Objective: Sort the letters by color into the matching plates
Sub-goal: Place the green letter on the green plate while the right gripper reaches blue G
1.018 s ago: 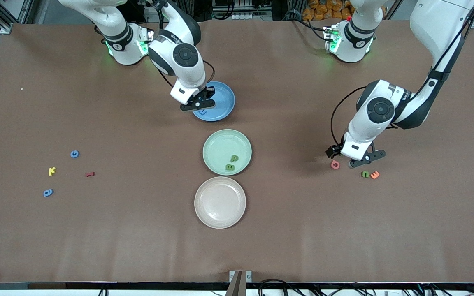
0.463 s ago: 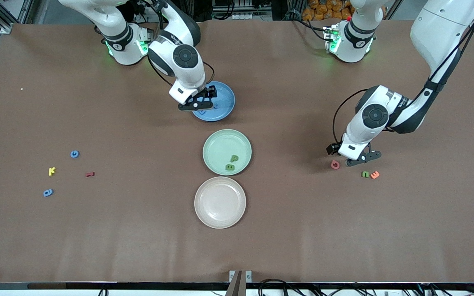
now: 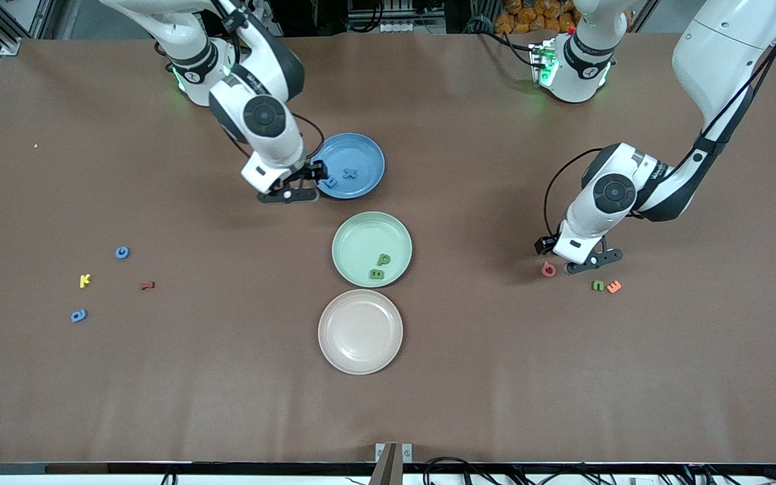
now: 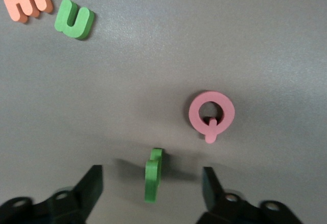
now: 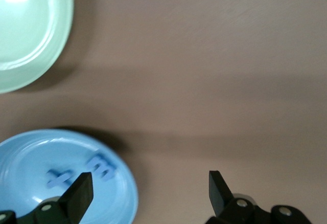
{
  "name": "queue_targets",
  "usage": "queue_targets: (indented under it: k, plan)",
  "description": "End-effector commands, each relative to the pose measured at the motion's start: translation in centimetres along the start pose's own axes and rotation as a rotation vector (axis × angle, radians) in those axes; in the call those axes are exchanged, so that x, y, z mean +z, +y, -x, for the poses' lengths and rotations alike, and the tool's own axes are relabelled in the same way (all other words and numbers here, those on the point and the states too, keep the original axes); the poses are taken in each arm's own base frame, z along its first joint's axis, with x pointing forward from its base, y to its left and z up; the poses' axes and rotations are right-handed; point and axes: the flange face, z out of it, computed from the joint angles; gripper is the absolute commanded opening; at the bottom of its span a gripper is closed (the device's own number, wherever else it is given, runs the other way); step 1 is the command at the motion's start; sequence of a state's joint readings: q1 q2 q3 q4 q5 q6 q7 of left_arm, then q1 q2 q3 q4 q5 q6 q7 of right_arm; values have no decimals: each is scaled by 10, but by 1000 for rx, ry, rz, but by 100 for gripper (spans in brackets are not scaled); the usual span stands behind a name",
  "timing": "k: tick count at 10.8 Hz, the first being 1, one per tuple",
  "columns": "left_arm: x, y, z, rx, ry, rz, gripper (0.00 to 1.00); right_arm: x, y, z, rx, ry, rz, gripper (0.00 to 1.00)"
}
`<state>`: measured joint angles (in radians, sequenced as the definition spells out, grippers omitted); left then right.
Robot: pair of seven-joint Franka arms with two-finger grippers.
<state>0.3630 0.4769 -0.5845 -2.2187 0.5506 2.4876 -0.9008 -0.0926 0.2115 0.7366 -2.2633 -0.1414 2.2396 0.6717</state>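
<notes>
Left gripper [image 3: 589, 263] low over the table toward the left arm's end, jaws spread wide, straddling a green letter on edge [image 4: 153, 175]. Not clamped yet, nothing held. Pink Q [image 4: 212, 114] just beside it, close to one finger. Green U [image 3: 598, 285] and orange E [image 3: 614, 286] close together, a bit nearer the front camera.

Right gripper [image 3: 287, 190] at the rim of the blue plate [image 3: 368, 151], over bare table, jaws apart, empty. Two blue letters in the plate: [image 3: 349, 173] and [image 3: 329, 182]. Two green letters [image 3: 380, 266] in the pale green plate [image 3: 361, 229]. Two blue letters still loose toward the right arm's end: [image 3: 122, 252] and [image 3: 79, 315], among a yellow K [image 3: 85, 280] and a dark red letter [image 3: 147, 285]. Beige plate [image 3: 344, 337] holds nothing.

Risks, as judged:
- Letter on edge is thin; off-centre close likely tips it flat or squirts it out.
- Finger near the Q could nudge or pinch it too, wrong colour going along.
- U close to E: later pick may drag the E.

Surface: plain brown matte covering, flat, some sheen near the front camera. Aluminium framing, cables and something orange past the arm bases.
</notes>
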Motion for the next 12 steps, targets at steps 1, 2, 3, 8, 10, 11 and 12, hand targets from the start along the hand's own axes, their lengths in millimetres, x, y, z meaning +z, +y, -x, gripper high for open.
queue_targets:
  k: [1, 2, 3, 8, 10, 11, 12]
  plan:
    - [-1, 3, -3, 13, 21, 0, 0, -19, 63, -22, 33, 3, 36, 100]
    - [-1, 3, -3, 13, 21, 0, 0, -22, 84, -30, 24, 3, 39, 100]
    - [-1, 3, -3, 13, 21, 0, 0, -23, 108, -39, 28, -5, 40, 100]
    - [-20, 10, -15, 14, 63, 11, 0, -15, 245, -71, 106, -20, 12, 100]
    - [-41, 34, -18, 28, 91, 50, 0, -14, 293, -76, 73, -16, -2, 100]
    - [-52, 48, -17, 35, 102, 75, 0, -12, 314, -77, 79, -8, -6, 100]
    - [-67, 69, -15, 34, 104, 118, 0, -10, 332, -77, 63, 4, -10, 100]
